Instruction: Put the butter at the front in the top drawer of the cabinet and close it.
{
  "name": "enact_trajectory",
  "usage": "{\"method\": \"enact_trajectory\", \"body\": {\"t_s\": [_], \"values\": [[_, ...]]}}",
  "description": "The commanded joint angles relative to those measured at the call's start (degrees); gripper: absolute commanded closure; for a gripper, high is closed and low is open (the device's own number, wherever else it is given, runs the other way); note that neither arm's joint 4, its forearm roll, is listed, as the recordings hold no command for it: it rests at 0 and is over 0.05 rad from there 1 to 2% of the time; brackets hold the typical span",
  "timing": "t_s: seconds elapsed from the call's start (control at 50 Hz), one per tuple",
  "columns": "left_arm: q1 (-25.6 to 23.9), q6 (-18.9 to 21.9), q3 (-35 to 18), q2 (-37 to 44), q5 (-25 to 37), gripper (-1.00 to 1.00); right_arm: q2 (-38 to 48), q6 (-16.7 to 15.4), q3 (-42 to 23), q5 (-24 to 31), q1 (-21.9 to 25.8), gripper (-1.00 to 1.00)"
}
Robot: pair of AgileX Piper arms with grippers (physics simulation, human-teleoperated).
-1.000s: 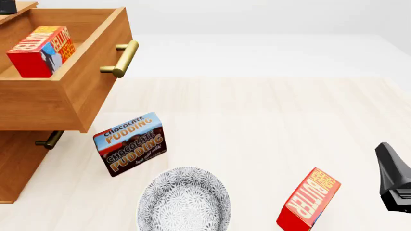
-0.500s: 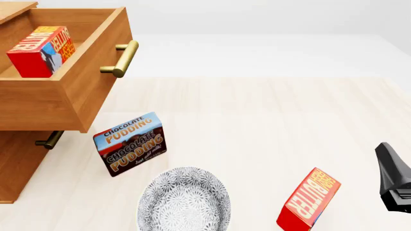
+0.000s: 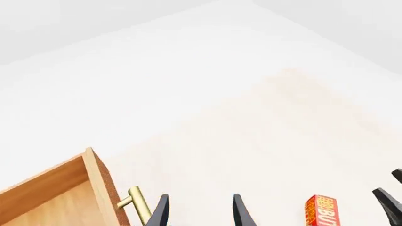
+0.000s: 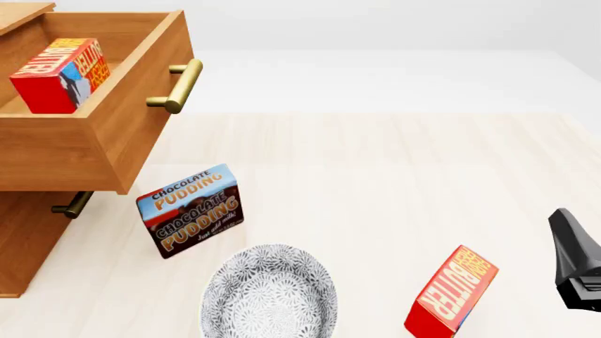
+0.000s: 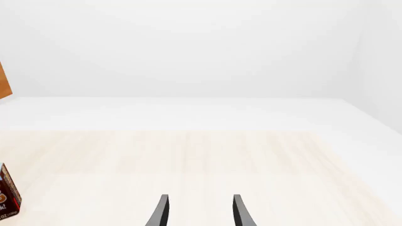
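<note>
The cabinet (image 4: 24, 246) stands at the far left with its top drawer (image 4: 112, 141) pulled out, brass handle (image 4: 176, 86) facing right. One red butter carton (image 4: 56, 74) lies inside the drawer. A second butter carton (image 4: 451, 292) stands tilted at the front right of the table; it also shows in the left wrist view (image 3: 321, 211). My left gripper (image 3: 199, 212) is open and empty, above the drawer's front corner (image 3: 100, 188) and handle (image 3: 139, 205); it is out of the front view. My right gripper (image 5: 199, 212) is open and empty, right of the front butter.
A Chocolate Pudding box (image 4: 193, 210) stands below the drawer front. A patterned grey bowl (image 4: 269, 292) sits at the front centre. The lower drawer's handle (image 4: 70, 204) shows under the open drawer. The right arm's black body (image 4: 578, 264) is at the right edge.
A dark piece of the left gripper at the front view's top-left corner one second ago has left that view. Nothing else has moved.
</note>
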Motion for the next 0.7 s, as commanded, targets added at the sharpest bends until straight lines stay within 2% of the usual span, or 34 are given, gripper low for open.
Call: {"method": "enact_trajectory", "body": {"t_s": [0.02, 0.24, 0.7], "values": [[-5.59, -2.0, -3.24, 8.79, -4.86, -1.0, 0.13, 0.08, -0.01, -0.12, -0.01, -1.0], [-7.77, -3.69, -5.18, 15.1, -8.09, -1.0, 0.19, 0.08, -0.01, -0.15, 0.0, -1.0], [-6.73, -7.73, -1.08, 24.82, -18.16, -1.0, 0.19, 0.07, -0.01, -0.15, 0.01, -1.0]]}}
